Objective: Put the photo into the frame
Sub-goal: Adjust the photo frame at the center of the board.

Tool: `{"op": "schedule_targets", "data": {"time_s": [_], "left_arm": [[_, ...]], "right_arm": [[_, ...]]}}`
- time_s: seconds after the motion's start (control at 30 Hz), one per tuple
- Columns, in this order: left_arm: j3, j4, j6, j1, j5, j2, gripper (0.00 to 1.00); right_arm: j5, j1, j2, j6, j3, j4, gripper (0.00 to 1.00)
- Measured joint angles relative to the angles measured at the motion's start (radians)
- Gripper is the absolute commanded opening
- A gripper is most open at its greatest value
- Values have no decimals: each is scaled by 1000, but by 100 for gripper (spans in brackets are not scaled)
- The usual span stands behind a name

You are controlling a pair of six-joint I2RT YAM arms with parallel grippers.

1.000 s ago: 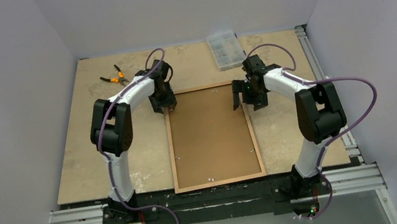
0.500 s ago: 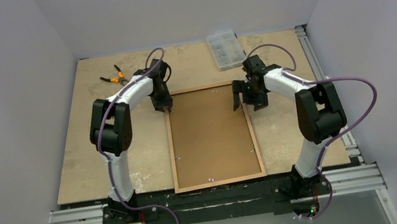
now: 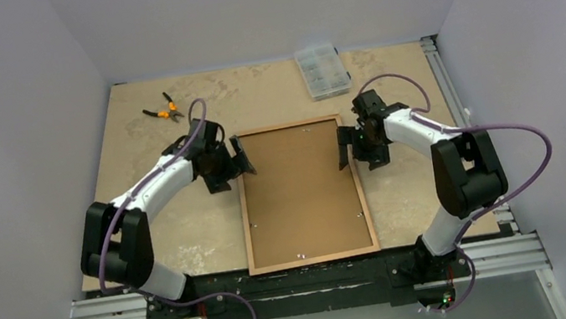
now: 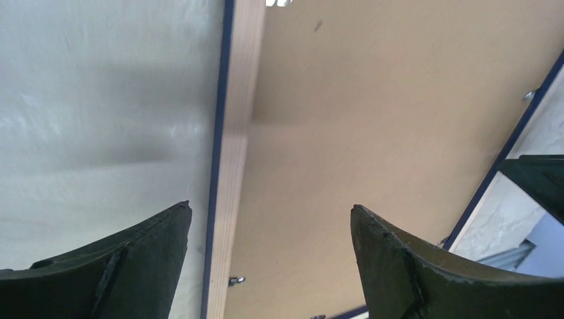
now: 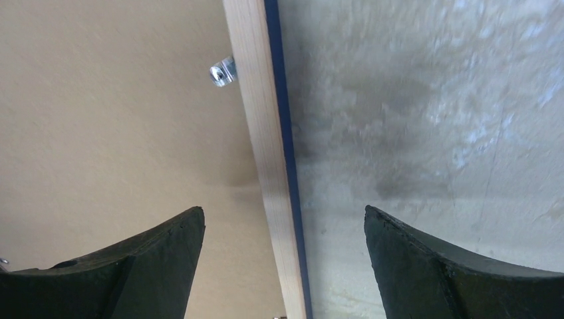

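Two sets of jaws are seen over the frame (image 3: 245, 216), which is laid flat on the worktop (image 3: 143, 206) with its near rail at the worktop's near edge. The light wood face is turned up, and a thin dark blue edge is shown along the outer side of the rails in both wrist views. A brown board (image 3: 302, 199) is set inside the rails, and small metal tabs (image 5: 223, 71) are seen at the rails' inner edges. The left jaws are held wide apart over the left rail, close to the far left corner. In the left wrist view that rail is seen running between the two dark fingers (image 4: 120, 266), with bare worktop under one and the board under the other. The right jaws are likewise spread wide over the right rail, close to the far right corner. In the right wrist view the rail is seen between the fingers (image 5: 459, 266), with one tab just beyond them. Nothing is clamped by either set. Whether any fingertip touches the frame cannot be told. Orange-handled pliers (image 3: 162, 110) are laid at the far left of the worktop, well apart from the frame. A clear box (image 3: 323, 71) is placed at the far edge, near the frame's far right corner but apart from it.
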Motion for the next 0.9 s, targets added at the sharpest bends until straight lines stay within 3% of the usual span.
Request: {"op": "schedule_targets", "data": {"time_s": [0.17, 0.37, 0.57, 0.9], "left_arm": [[-265, 108, -92, -37, 64, -80, 87], [-301, 175, -158, -102, 101, -96, 87], [-129, 95, -136, -103, 87, 53, 86], [342, -17, -36, -104, 72, 349, 86]], "right_arm": [[-18, 2, -39, 2, -94, 0, 88], [-18, 64, -113, 20, -177, -5, 88], [40, 224, -162, 55, -227, -23, 86], [-16, 438, -313, 217, -335, -106, 85]]}}
